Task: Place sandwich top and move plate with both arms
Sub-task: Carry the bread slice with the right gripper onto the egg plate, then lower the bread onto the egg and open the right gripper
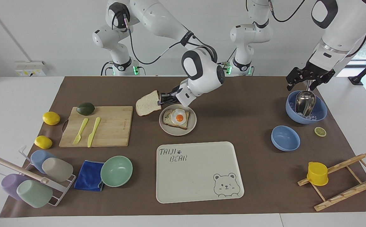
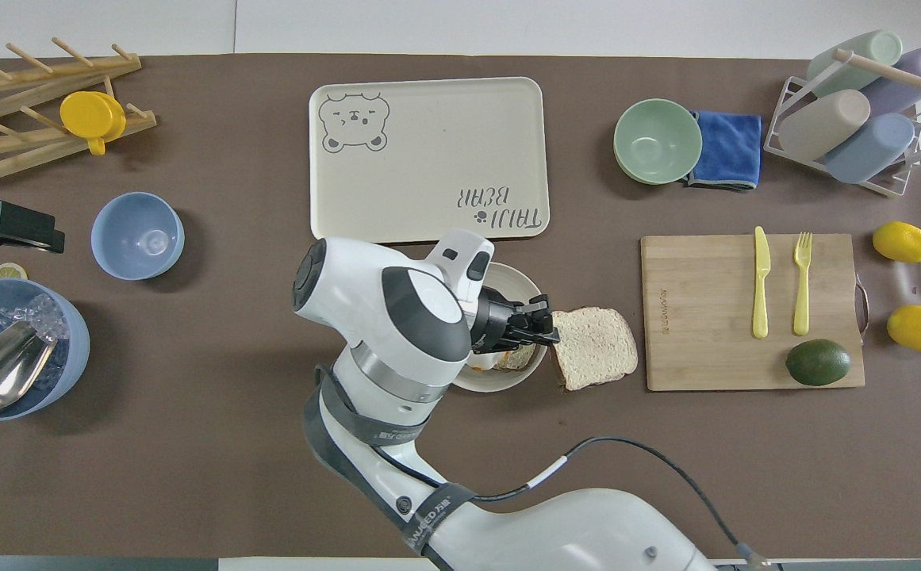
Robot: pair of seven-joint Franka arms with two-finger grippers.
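The right claw [image 1: 161,98] is clamped on one edge of the sandwich top [image 1: 148,103], holding the slice clear of the tabletop [image 1: 233,104] in the air, with the plate [image 1: 191,126] and its egg-topped slice [image 1: 177,118] just below and beside the claw. The step in hand appears to be the carry of the top slice; the next move calls for centring it over the egg slice, lowering it flat, then releasing. The left claw [image 1: 309,77] waits over the blue ice bowl [image 1: 320,112], open and not holding the scoop.
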